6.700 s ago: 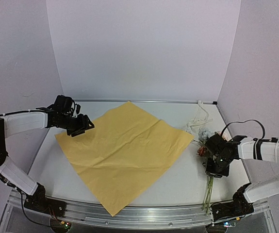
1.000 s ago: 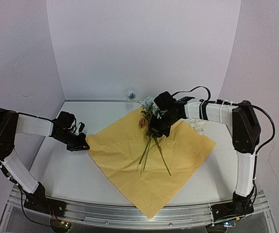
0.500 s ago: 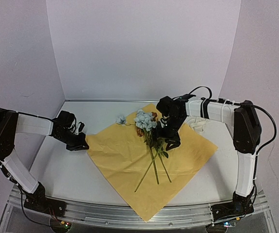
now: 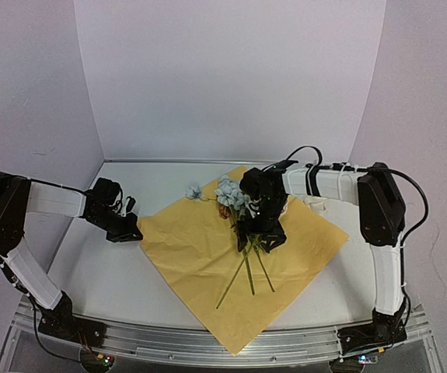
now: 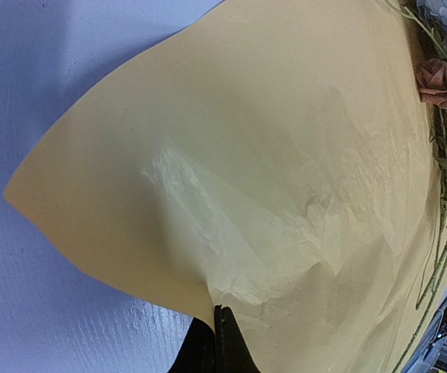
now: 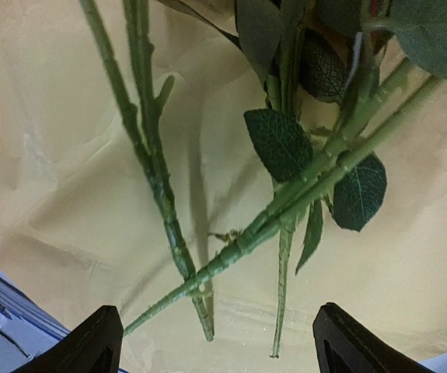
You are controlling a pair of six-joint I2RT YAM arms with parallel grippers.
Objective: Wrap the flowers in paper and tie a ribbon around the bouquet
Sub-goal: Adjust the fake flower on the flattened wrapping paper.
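My left gripper (image 4: pixel 127 230) was pinched shut on the left corner of the paper (image 4: pixel 196 256), and the sheet was crinkled just beside the grip. The paper lay yellow face up on the table (image 4: pixel 99 272). My right gripper (image 4: pixel 268 235) hung with its jaws spread wide over the flowers (image 4: pixel 233 196), holding nothing. They lay loose across the middle of the sheet, blooms toward the far wall, green stems fanned toward me.

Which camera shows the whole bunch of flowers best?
The top view: it shows the flowers from blooms to stem tips, lying on the paper. The left wrist view catches only a pink bloom, blue blooms and stems at its edge; the right wrist view only stems and leaves.
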